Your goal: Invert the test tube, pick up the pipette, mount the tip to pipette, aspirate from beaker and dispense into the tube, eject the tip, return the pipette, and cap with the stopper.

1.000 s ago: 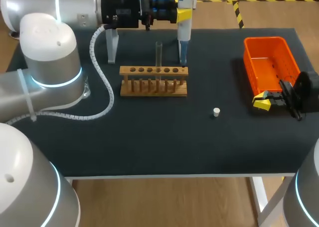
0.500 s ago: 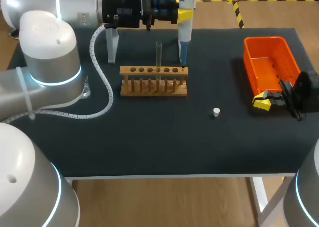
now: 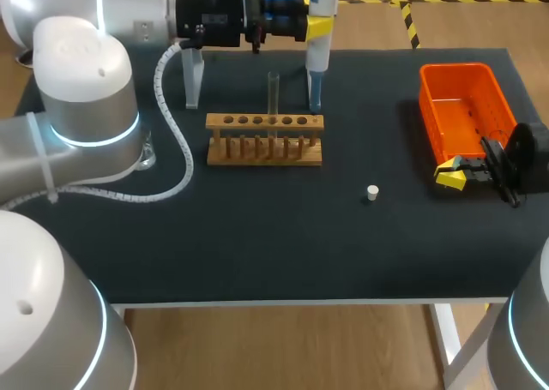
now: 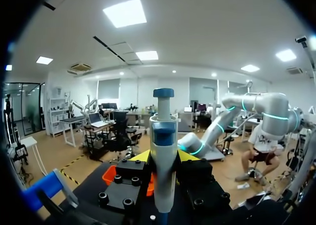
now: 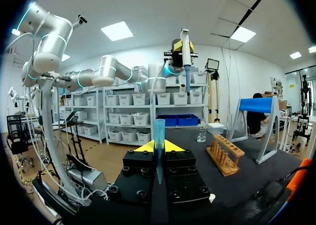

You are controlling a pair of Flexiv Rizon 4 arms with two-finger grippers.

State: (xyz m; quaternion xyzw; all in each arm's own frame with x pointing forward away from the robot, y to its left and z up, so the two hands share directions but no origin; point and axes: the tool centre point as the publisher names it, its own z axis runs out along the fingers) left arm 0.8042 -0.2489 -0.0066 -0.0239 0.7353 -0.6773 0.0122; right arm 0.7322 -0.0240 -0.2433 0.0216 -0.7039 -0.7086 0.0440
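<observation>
One rack holds one test tube. Behind the rack the left gripper clamps one pipette; right of the rack sit one stopper and the right gripper, pinching one tip.

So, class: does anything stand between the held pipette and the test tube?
Nothing visible does: the pipette in the left gripper hangs by the right end of the rack, the test tube upright nearby, only air between.
</observation>
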